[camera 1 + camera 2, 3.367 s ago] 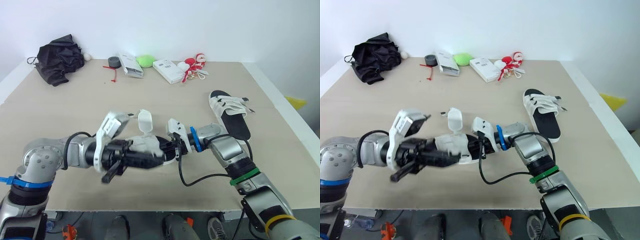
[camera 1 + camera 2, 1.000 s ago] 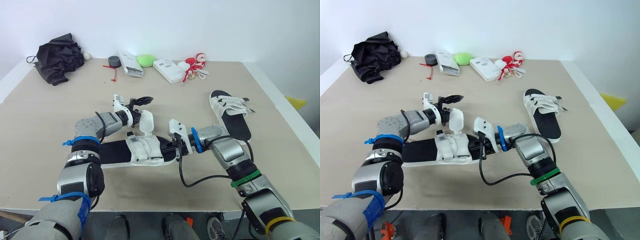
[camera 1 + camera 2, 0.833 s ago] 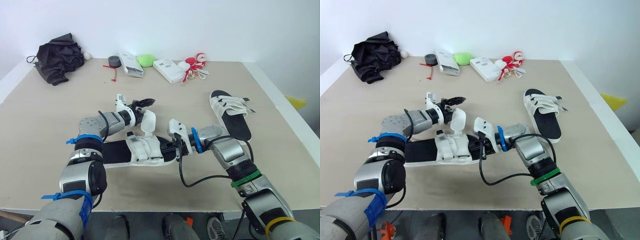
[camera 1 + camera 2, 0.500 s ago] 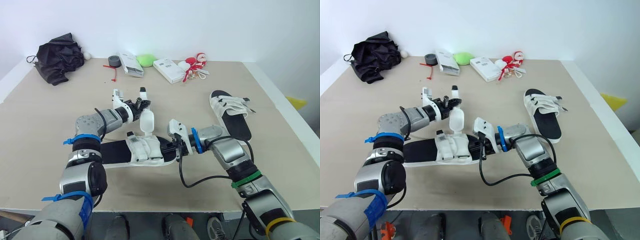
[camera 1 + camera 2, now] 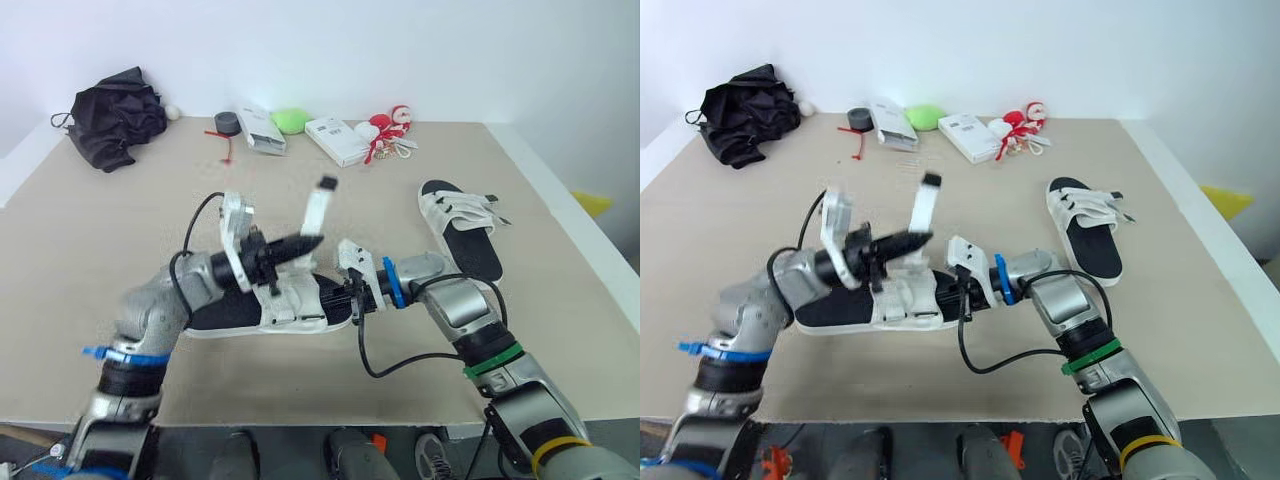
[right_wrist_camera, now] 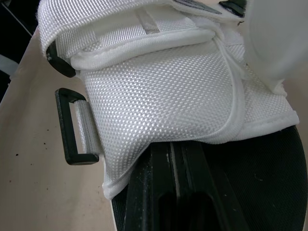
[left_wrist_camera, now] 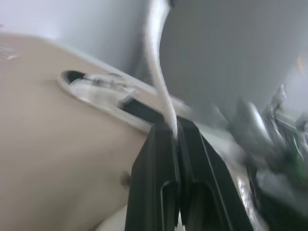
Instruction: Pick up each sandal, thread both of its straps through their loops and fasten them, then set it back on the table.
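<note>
Now the left gripper [image 5: 308,241], clenched on the white strap [image 5: 317,208], has drawn it upright above the sandal [image 5: 285,302]. The right gripper [image 5: 352,300] stays shut over its sole.

You had bare table [image 5: 90,230] left of the near sandal [image 5: 290,305] and a wide clear band beyond it. The far edge was crowded: a black cloth [image 5: 115,115], a tape roll [image 5: 228,123], a white box [image 5: 258,128], a green object [image 5: 291,121], a second box [image 5: 335,140] and a red-and-white toy [image 5: 390,125]. Over the near sandal its strap [image 5: 316,208] stood upright, pinched by the left gripper [image 5: 313,240], barring any pass across. The right gripper [image 5: 338,300], shut over the sandal's right end, and its looping cable [image 5: 385,372] closed the near right. The second sandal [image 5: 460,230] lay right, a free gap between.
</note>
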Tool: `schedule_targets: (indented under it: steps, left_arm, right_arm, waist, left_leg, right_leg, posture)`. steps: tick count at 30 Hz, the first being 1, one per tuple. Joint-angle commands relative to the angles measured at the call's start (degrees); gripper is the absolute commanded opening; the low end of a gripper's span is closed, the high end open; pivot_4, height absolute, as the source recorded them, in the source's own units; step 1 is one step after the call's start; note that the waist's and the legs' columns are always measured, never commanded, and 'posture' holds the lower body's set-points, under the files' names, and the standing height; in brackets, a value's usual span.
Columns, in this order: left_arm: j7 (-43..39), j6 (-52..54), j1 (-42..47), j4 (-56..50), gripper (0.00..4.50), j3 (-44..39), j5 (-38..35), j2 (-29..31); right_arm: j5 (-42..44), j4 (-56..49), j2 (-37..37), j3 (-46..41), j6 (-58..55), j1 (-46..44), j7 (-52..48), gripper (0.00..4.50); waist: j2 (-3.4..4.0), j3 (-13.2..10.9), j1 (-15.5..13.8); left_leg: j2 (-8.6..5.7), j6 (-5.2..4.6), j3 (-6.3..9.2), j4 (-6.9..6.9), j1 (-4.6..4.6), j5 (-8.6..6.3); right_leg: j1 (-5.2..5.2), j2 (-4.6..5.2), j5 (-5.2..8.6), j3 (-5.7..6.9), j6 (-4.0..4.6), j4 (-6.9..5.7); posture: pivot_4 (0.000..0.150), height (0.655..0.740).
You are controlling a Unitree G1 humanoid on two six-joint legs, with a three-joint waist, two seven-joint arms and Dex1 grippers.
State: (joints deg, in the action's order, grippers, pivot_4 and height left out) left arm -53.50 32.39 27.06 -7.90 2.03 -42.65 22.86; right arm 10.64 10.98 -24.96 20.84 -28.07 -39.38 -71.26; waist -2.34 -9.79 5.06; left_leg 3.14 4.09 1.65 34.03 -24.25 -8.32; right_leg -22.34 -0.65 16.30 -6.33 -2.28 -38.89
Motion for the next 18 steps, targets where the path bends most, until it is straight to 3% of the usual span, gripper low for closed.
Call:
schedule_targets:
  steps: [1, 7, 11, 13, 14, 18]
  left_arm:
    - [-14.8, -25.4, -2.1, -0.4, 0.04, 4.5, 12.6, 2.5]
    - [-23.6, -59.6, -0.5, 13.3, 0.04, 6.3, 24.5, 1.9]
    - [-24.8, -65.4, 1.3, 18.7, 1.11, 7.0, 25.0, 1.7]
    - [-25.2, -65.4, 2.0, 19.1, 2.06, 7.1, 23.9, 1.7]
    - [-24.9, -65.6, 2.2, 18.8, 2.25, 7.1, 23.7, 1.8]
    - [-26.2, -59.0, 1.2, 14.0, 4.29, 7.5, 19.5, 3.6]
  right_arm:
    - [-2.9, 3.5, -0.5, 2.7, -1.2, 1.5, 1.0, 0.00]
    - [-3.0, 4.5, -0.2, 3.0, -0.8, 0.7, 0.6, 0.00]
    - [-3.1, 4.6, -0.1, 3.0, -0.8, 0.5, 0.4, 0.00]
    - [-3.1, 4.6, -0.2, 3.0, -0.8, 0.5, 0.4, 0.00]
    - [-3.0, 4.5, -0.2, 3.0, -0.8, 0.6, 0.4, 0.00]
    - [-3.0, 4.5, -0.2, 2.9, -0.9, 0.7, 0.5, 0.00]
  waist:
    - [0.00, 0.0, -0.4]
    - [0.00, 0.0, -0.4]
    - [0.00, 0.0, -0.4]
    - [0.00, 0.0, -0.4]
    - [0.00, 0.0, -0.4]
    - [0.01, 0.0, -0.4]
  left_leg:
    - [0.00, -0.04, 0.00, 0.02, 0.00, 0.02]
    - [0.12, -0.20, -0.32, 0.01, -0.04, -0.02]
    - [0.20, -0.29, -0.34, 0.01, -0.04, -0.06]
    - [0.21, -0.29, -0.37, 0.01, -0.04, -0.06]
    - [0.21, -0.29, -0.37, 0.01, -0.04, -0.06]
    - [0.21, -0.30, -0.36, 0.02, -0.04, -0.06]
  right_leg:
    - [-0.01, 0.01, 0.12, 0.00, 0.28, 0.00]
    - [-0.09, 0.05, 0.04, -0.19, 0.46, 0.28]
    - [-0.11, -0.03, 0.00, -0.18, 0.41, 0.28]
    - [-0.11, -0.03, -0.04, -0.19, 0.35, 0.28]
    - [-0.11, -0.03, -0.04, -0.19, 0.34, 0.28]
    - [-0.11, -0.04, -0.09, -0.19, 0.25, 0.27]
  posture:
    - [0.150, 0.7380]
    - [0.150, 0.7380]
    - [0.150, 0.7380]
    - [0.150, 0.7380]
    - [0.150, 0.7380]
    - [0.150, 0.7380]
